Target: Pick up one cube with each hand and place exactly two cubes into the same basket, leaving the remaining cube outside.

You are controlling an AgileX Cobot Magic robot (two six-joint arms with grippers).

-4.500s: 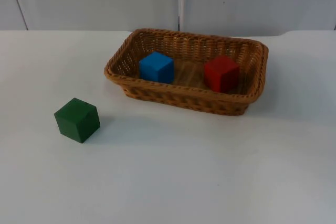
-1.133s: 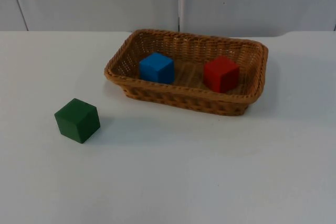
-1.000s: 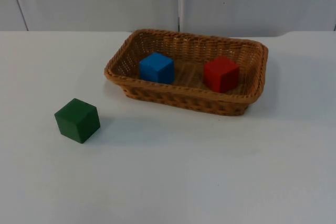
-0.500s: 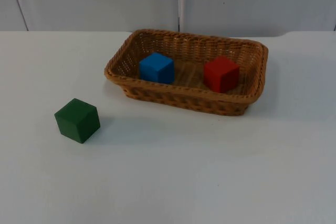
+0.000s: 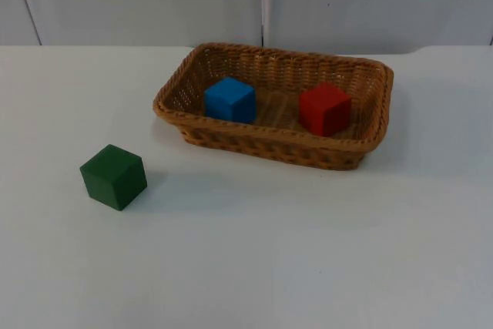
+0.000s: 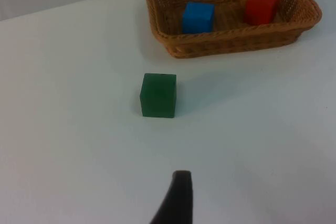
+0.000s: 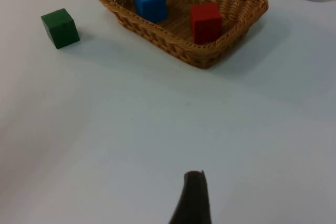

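- Sitting inside the woven wicker basket [image 5: 370,125], a rectangular tray with a braided rim, are the blue cube [image 5: 229,99] and red cube [image 5: 324,109], apart
- Green cube [image 5: 113,176], matte and square-edged, rests on the white table [image 5: 269,252] outside the basket, well apart from it
- Left gripper [image 6: 176,203] and right gripper [image 7: 191,200] hang back from the basket; whether their jaws are parted cannot be told

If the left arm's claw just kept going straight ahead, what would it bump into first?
Most likely the green cube, which sits on the white table roughly in line with the left gripper's fingertip. Depth is hard to judge; the wicker basket lies farther on.
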